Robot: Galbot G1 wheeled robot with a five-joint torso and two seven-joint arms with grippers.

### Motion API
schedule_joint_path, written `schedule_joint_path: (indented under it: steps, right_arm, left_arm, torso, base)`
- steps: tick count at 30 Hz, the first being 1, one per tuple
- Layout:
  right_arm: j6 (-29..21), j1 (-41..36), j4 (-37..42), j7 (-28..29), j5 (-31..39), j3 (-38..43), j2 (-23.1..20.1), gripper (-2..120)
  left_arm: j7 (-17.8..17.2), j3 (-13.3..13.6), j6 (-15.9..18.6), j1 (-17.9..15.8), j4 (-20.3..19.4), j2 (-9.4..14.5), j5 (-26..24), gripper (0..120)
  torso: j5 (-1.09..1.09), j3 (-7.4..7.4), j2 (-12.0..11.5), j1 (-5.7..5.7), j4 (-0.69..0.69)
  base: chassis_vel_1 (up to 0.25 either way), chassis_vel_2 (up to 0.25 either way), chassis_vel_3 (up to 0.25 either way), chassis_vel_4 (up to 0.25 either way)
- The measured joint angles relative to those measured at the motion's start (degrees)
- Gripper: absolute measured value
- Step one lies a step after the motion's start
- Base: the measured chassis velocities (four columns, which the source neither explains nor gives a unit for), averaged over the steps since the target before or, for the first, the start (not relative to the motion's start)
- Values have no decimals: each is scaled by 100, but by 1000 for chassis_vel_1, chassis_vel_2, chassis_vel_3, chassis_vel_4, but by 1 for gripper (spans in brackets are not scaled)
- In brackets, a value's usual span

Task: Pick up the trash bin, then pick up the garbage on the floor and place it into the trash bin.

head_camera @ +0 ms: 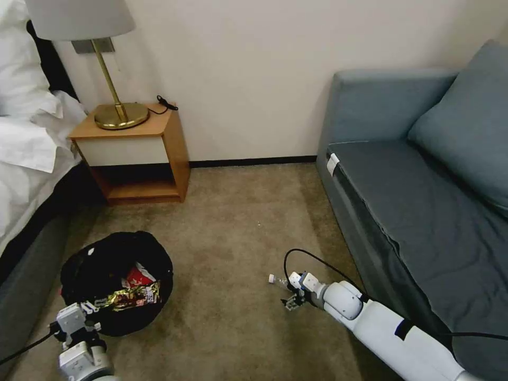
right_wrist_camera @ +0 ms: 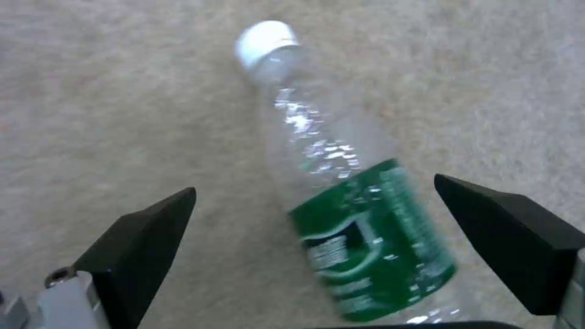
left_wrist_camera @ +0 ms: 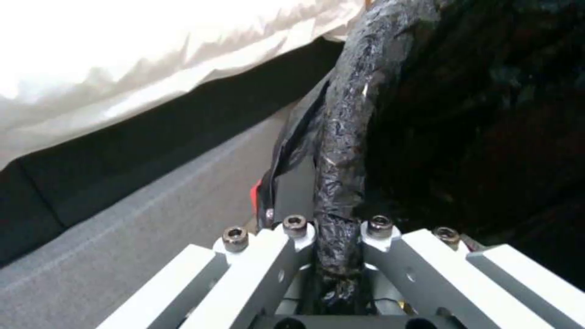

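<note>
The trash bin (head_camera: 84, 267), lined with a crinkly black bag, is low at the left beside the bed. My left gripper (head_camera: 79, 317) is shut on its near rim; in the left wrist view the bag-covered rim (left_wrist_camera: 341, 151) runs between the closed fingers of the left gripper (left_wrist_camera: 337, 233). Inside the bin lie a red-and-white packet (head_camera: 138, 275) and a gold-black wrapper (head_camera: 132, 297). A clear bottle (head_camera: 278, 281) with a green label lies on the carpet. My right gripper (head_camera: 291, 292) is open over it, and the bottle (right_wrist_camera: 359, 228) sits between the black fingertips (right_wrist_camera: 152, 228), apart from both.
A bed (head_camera: 26, 159) stands at the left. A wooden nightstand (head_camera: 137, 153) with a brass lamp (head_camera: 114, 106) is at the back. A blue-grey sofa (head_camera: 423, 211) fills the right side. Open carpet (head_camera: 227, 222) lies between the bin and the sofa.
</note>
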Motion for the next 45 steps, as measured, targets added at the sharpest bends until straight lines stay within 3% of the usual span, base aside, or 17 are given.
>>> schedule_joint_path:
  steps: [18,24,34,36,39,40,45]
  right_arm:
    - [237,394,-1239,-277,-289,32,406,100]
    - [294,419,-1413,-431,-368,57,513,88]
    - [289,411,-1299,-444,-313,54,508,67]
    - [288,411,-1288,-438,-303,67,508,55]
    - [289,407,-1283,-431,-301,80,507,49]
    - [297,397,-1273,-429,-299,87,507,41]
    - [302,376,-1163,-402,-244,128,504,27]
  left_arm:
    - [5,-5,14,-46,36,21,-15,3]
    - [6,-19,20,-41,37,28,-21,3]
    - [6,-18,27,-57,40,35,-31,3]
    - [6,-18,28,-64,44,35,-30,3]
    - [6,-16,29,-64,47,35,-31,3]
    - [6,-16,29,-64,48,35,-31,3]
    - [6,-16,29,-61,53,37,-31,3]
  torso:
    - [-1,0,0,0,0]
    - [-7,-2,1,-1,-3]
    - [2,0,0,-1,-1]
    - [5,1,0,-1,3]
    - [5,1,0,0,4]
    - [4,2,0,-1,3]
    - [1,1,0,0,-1]
  base:
    - [0,0,0,0]
    - [0,0,0,0]
    - [0,0,0,0]
    - [0,0,0,0]
    - [0,0,0,0]
    - [0,0,0,0]
    - [0,0,0,0]
